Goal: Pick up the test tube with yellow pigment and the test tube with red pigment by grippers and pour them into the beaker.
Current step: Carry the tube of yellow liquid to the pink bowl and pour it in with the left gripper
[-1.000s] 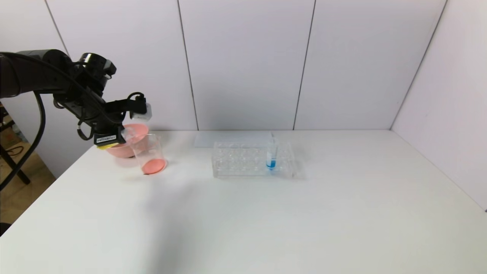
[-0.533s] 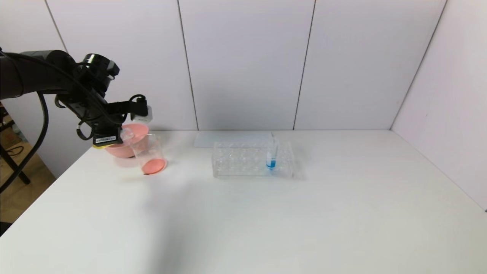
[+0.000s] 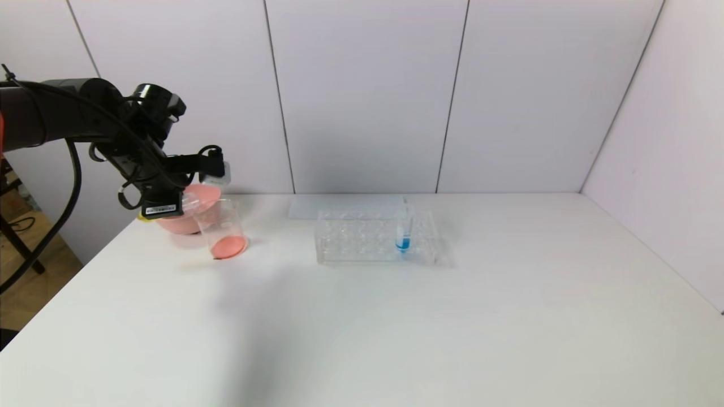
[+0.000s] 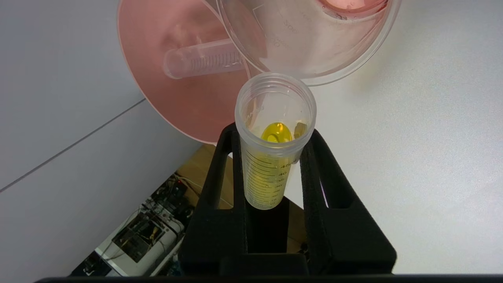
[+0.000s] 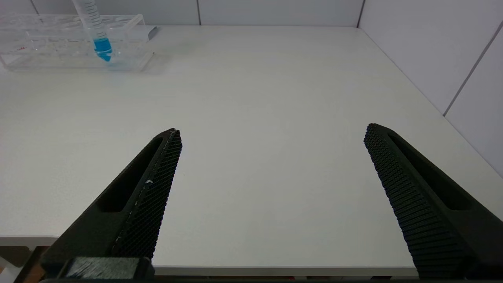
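While I watch from the head camera, these are my readings:
Left gripper [image 4: 271, 137]: I have it raised over the table's far left corner, fingers clamped on the yellow tube [image 4: 271, 149].
Yellow tube: tilted in my grip, open mouth just beside the beaker's rim; a little yellow liquid sits inside it.
Beaker [image 3: 222, 229]: stands upright near the far left corner, touching or just in front of the pink bowl [image 3: 184, 217]; a red-orange layer covers its bottom.
Red tube [image 4: 202, 61]: I see a clear tube lying on its side in the pink bowl; I cannot tell its colour tip.
Right gripper [image 5: 271, 135]: parked above the table's near edge, right side, fingers spread wide with nothing between them.
Rack [image 3: 376, 237]: clear, mid-table toward the far edge, well apart from the beaker.
Blue tube [image 3: 403, 229]: upright in the rack's right end.
Table [image 3: 452, 328]: white; it carries everything.
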Robot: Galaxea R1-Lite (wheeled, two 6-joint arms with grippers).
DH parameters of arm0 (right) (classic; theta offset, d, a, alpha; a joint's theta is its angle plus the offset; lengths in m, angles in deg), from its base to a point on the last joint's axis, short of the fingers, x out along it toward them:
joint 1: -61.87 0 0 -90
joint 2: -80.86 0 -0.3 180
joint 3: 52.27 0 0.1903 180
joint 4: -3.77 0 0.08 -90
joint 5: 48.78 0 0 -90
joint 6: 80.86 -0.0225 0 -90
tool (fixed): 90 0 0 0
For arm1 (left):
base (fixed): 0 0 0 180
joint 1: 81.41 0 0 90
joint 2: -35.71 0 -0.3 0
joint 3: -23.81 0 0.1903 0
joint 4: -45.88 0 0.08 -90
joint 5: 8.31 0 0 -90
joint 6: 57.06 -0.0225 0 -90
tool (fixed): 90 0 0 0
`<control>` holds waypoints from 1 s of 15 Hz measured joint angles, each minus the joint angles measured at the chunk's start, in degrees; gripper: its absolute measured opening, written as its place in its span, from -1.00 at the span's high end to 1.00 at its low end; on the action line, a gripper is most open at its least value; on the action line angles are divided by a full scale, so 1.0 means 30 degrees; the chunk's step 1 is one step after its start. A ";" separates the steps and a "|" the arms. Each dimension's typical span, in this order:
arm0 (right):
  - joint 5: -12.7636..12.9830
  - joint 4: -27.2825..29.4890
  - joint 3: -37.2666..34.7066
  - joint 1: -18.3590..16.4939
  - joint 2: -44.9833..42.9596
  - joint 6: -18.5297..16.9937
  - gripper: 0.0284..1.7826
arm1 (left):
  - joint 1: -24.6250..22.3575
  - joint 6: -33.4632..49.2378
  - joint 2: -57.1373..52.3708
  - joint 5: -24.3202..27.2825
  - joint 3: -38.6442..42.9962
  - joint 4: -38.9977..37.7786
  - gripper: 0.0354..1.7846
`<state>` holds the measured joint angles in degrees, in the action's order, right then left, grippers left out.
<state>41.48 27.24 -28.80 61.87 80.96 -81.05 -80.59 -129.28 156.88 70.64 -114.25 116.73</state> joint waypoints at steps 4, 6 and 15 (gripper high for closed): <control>0.0000 0.0000 0.0000 0.0000 0.0000 0.0000 -0.91 | 0.0150 0.0012 0.0037 -0.0110 0.0000 0.0012 0.55; 0.0000 0.0000 -0.0008 0.0000 0.0000 0.0000 -0.91 | 0.0211 -0.0016 0.0037 -0.0130 0.0000 0.0020 0.55; -0.0008 0.0000 -0.0016 0.0000 0.0000 0.0000 -0.91 | 0.0784 -0.0349 0.0045 -0.1280 0.0000 -0.0065 0.55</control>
<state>41.46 27.24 -28.85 61.87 80.96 -81.05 -78.24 -130.33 157.02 66.80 -114.25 116.53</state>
